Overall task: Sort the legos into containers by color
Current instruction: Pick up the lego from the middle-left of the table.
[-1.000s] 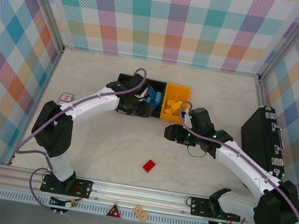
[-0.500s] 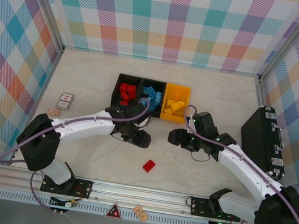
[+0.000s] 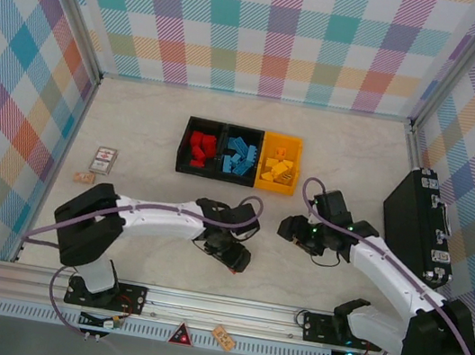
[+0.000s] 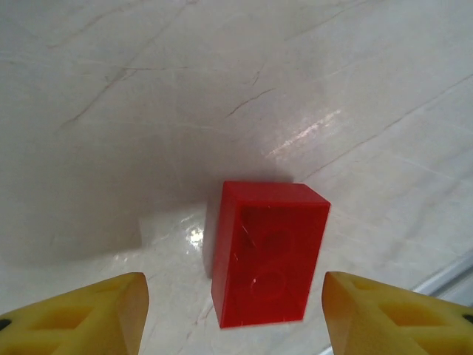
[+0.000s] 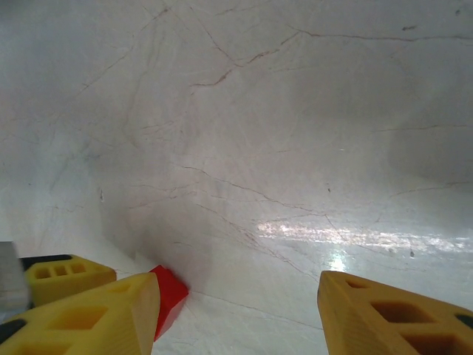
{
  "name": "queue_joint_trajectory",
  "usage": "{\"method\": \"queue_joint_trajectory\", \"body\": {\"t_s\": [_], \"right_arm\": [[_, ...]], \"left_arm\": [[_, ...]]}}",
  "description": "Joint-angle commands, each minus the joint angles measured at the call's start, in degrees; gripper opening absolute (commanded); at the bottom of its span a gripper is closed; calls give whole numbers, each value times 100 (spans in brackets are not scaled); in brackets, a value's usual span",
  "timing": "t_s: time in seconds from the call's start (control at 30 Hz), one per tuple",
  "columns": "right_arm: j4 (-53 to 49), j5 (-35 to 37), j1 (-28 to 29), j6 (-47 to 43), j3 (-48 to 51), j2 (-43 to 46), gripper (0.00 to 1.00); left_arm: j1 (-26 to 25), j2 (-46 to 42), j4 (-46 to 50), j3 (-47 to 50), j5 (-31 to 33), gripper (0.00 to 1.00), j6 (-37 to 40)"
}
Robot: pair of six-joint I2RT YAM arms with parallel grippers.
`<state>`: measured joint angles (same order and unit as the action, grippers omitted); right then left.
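Pale marbled desk (image 3: 137,124) inside checked walls, viewed from above and behind two white arms. Along the right edge, a large flat black case (image 3: 413,220). Toward the far edge, about centre, a row of three joined bins (image 3: 226,126): red bricks (image 3: 200,147) in the left black one, blue bricks (image 3: 239,155) in the middle black one, yellow bricks (image 3: 277,171) in the yellow one on the right. Near the front edge, close to centre, the left claw (image 3: 235,257) low over the desk, its yellow fingers (image 4: 89,318) spread wide to either side of a lone red brick (image 4: 267,253) and touching neither flank. Right of centre, well apart from the bins, the right claw (image 3: 287,230), likewise spread, with bare desk between its tips. Close to the left edge, a small red-and-white card (image 3: 105,158). Lone red brick lying flat on the desk between the bins and the front edge, one corner peeking past a finger in the right wrist view.
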<state>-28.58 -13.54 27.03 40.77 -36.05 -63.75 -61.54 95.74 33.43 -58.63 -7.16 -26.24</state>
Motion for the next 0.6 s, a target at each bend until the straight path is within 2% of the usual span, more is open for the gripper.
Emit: {"method": "queue_joint_trajectory", "body": {"t_s": [0.0,0.17,0.4,0.57], "right_arm": [[63,-26,-55,82,101,93,59],[145,-77,-96,72,181,64,59],[246,-144,-149,61,210,1,59],[298,-227,-154,53,166,-6,59]], "left_arm": [[-136,269,280,-342,307,64,57],[-209,613,309,-525,401,60,66],[-218,698,324,-587,458,26,58],[-209,486,461,-606,672,24,54]]}}
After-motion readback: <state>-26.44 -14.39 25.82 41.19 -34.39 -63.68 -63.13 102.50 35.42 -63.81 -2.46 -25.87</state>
